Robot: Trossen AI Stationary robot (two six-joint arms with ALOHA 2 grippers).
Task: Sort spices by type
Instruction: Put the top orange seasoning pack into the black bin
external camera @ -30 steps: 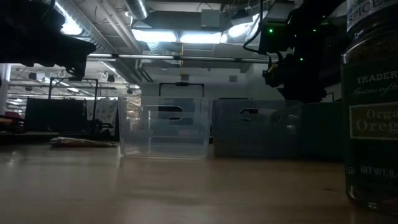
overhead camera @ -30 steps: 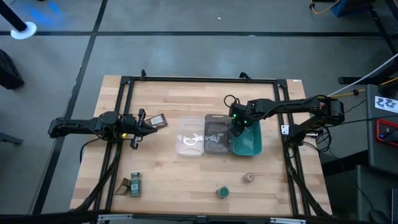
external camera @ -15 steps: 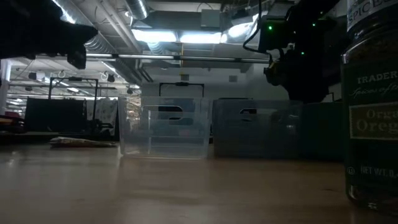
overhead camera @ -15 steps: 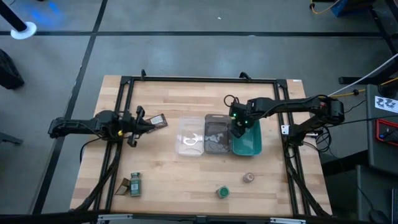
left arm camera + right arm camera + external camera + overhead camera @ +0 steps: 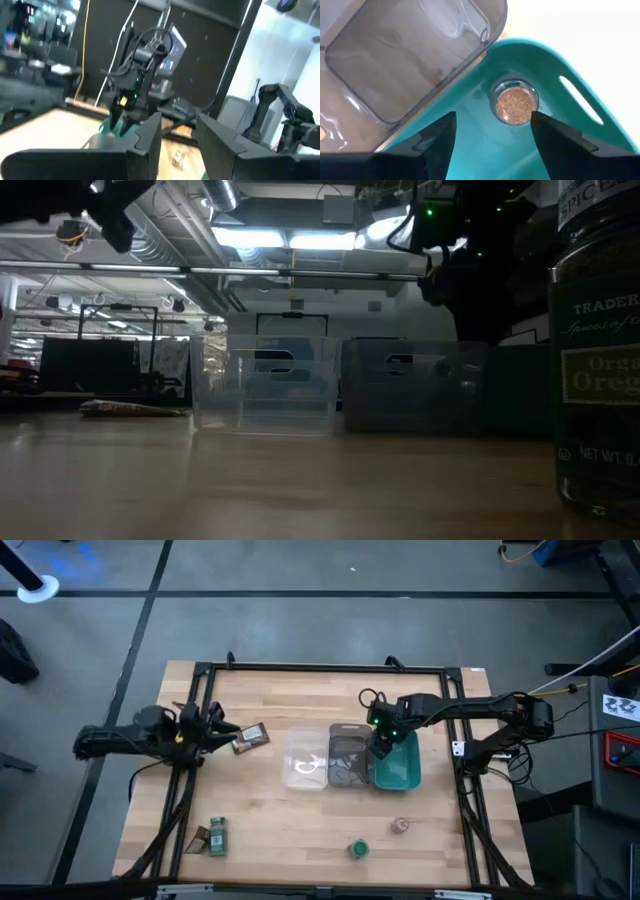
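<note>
A glass jar [image 5: 514, 105] with brown flakes showing through its clear end stands in the teal tray [image 5: 405, 775]. My right gripper [image 5: 381, 750] hangs open above it, pointing down, its fingers [image 5: 437, 137] apart on either side and clear of the jar. At the table's left my left gripper [image 5: 222, 730] is raised and about level. Its fingers [image 5: 150, 137] stand a little apart with nothing between them. A flat brown sachet [image 5: 250, 738] lies on the table just beyond them. Near the front edge are a pinkish-topped jar [image 5: 401, 826], a green-lidded jar [image 5: 358, 849], and a second green-lidded jar with a sachet [image 5: 212, 837].
A clear tray [image 5: 307, 768] and a grey tray [image 5: 350, 760] stand side by side left of the teal one at the table's middle. A black frame [image 5: 320, 668] runs along the table's edges. In the low view the near jar [image 5: 598, 350] fills the right side.
My left gripper has risen and turned a little, near the sachet, which stays flat on the table. My right gripper has gone up a little over the teal tray.
</note>
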